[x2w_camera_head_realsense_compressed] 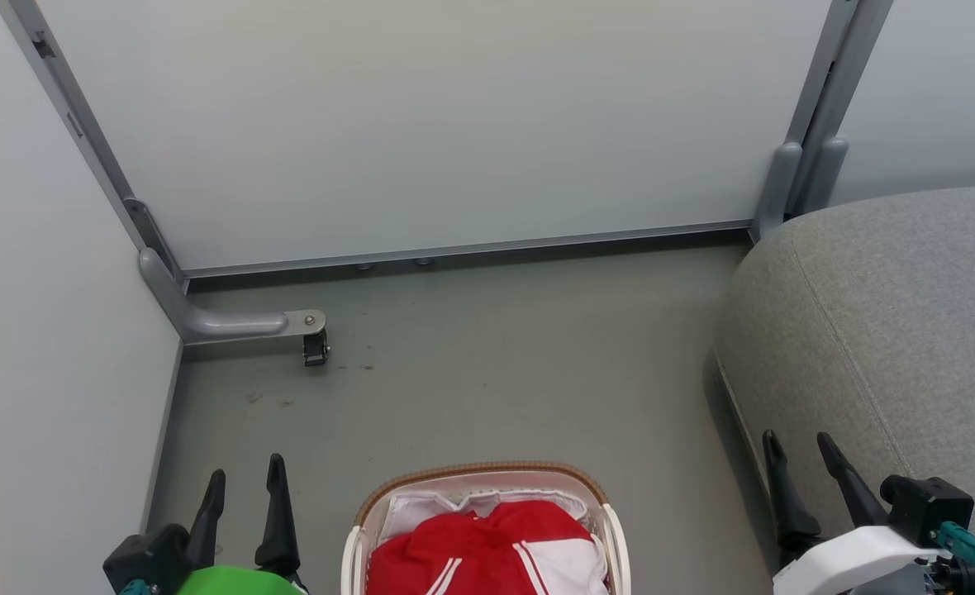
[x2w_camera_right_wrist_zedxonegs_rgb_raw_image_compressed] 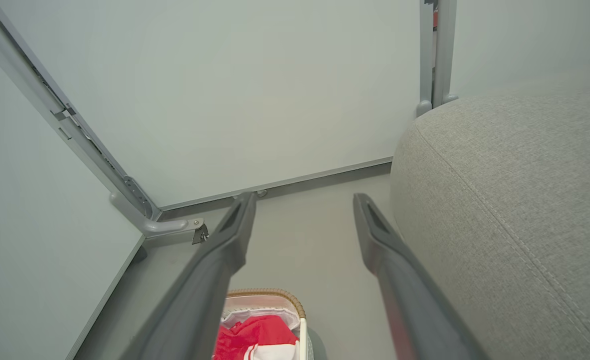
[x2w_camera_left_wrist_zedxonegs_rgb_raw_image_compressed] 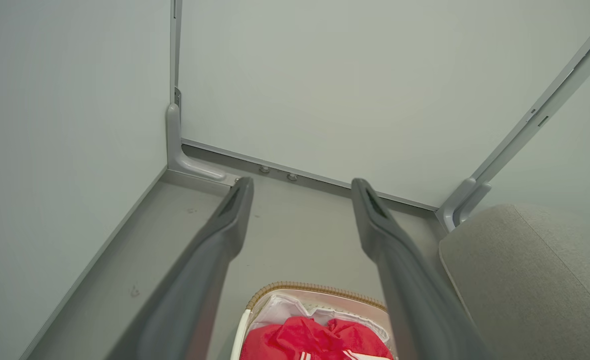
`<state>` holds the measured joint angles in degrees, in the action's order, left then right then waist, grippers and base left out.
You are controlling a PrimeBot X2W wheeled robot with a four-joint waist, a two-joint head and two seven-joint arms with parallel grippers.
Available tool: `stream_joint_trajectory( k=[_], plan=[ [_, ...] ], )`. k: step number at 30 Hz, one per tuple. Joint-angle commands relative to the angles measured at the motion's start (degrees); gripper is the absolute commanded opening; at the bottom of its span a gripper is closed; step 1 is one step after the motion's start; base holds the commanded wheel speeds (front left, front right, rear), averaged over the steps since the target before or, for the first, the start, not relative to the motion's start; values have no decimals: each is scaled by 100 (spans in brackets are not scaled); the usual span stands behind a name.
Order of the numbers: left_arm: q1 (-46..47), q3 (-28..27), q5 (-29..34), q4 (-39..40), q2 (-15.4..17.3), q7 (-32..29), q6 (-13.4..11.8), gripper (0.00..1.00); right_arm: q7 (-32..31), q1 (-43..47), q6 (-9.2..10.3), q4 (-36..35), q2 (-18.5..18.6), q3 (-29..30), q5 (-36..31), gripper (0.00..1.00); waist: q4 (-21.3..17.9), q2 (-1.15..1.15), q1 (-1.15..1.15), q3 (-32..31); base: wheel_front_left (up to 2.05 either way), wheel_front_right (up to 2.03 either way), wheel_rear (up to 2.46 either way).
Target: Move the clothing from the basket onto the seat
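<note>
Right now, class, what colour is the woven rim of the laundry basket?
Brown; the woven rim tops the white basket, clearest in the head view.

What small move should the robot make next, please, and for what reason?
Probably swing the right end effector toward the basket and lower it over the red clothing. Both it and the left end effector stand open and empty, the clothing lies heaped inside, and the seat is on the robot's right, so that arm seems suited to carry it across.
</note>
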<state>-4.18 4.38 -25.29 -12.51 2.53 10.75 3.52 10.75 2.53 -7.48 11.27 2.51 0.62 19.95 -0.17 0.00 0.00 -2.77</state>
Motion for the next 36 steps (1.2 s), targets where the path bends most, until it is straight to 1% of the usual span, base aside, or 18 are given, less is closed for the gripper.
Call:
stream_joint_trajectory(
  k=[1,22,36],
  plan=[
    [-72,14,124,8,43,68,-19,100,63,53,-2,-47,35,-7,-161,100,2,0,0,-4,0,0,0],
    [-173,114,884,-190,49,310,-86,100,320,161,-2,-104,46,-101,-1090,100,-1,0,0,-43,0,0,0],
    [-232,211,1379,-261,51,454,-104,100,449,197,-1,-113,53,-135,-1592,100,-17,0,0,-69,0,0,0]
  ],
)
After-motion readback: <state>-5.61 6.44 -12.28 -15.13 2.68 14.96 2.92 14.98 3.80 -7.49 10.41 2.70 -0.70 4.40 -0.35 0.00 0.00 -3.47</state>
